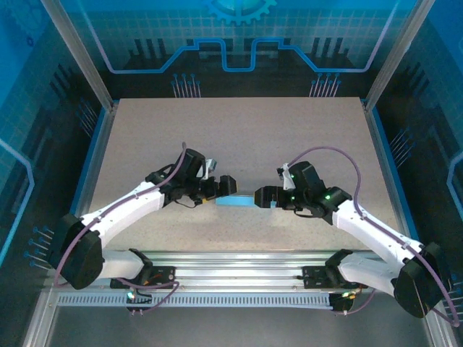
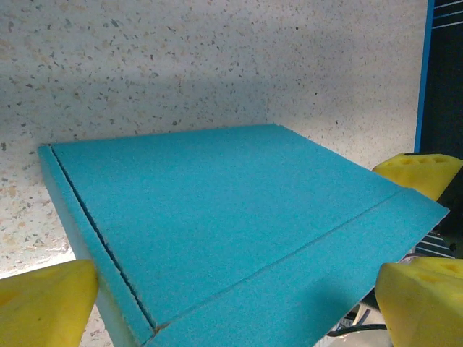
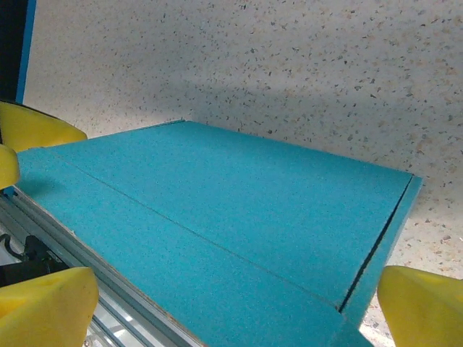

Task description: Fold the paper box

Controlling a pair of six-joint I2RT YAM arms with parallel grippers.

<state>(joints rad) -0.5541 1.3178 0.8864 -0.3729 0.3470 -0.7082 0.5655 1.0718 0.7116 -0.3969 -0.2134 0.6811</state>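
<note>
**Both jaws wide, blue box upright between them**

Left gripper (image 1: 226, 188): spread as wide as can be, clamped on nothing. In the left wrist view, yellow fingertips (image 2: 45, 307) at the two lower corners, well apart, with the paper box (image 2: 231, 217) spanning the gap between. Cannot tell whether either pad touches the cardboard.

Right gripper (image 3: 231, 307): likewise spread wide, clamped on nothing. In the right wrist view, yellow fingertips (image 3: 423, 307) low at either side, again with the blue cardboard stretching across between. Cannot tell here either whether there is contact.

From above, pointed at each other from left and right, one at each short end of the box, close in over its ends.

Paper box: closed up into a small flat rectangle, bright blue side out. Stands on its long edge on the table (image 1: 239, 137), in the near middle, closer to the arm bases than to the back wall. One dark seam running near a short end, a finer crease running along a long side.

Further out: white arms (image 1: 126, 206) with black joints, bent inward toward the middle, purple cables (image 1: 327, 149) looping along them. Bases bolted to an aluminium rail (image 1: 239, 262) at the table's near edge. Pale speckled table top, blue-trimmed, enclosed by walls (image 1: 239, 43) printed in blue line patterns.
</note>
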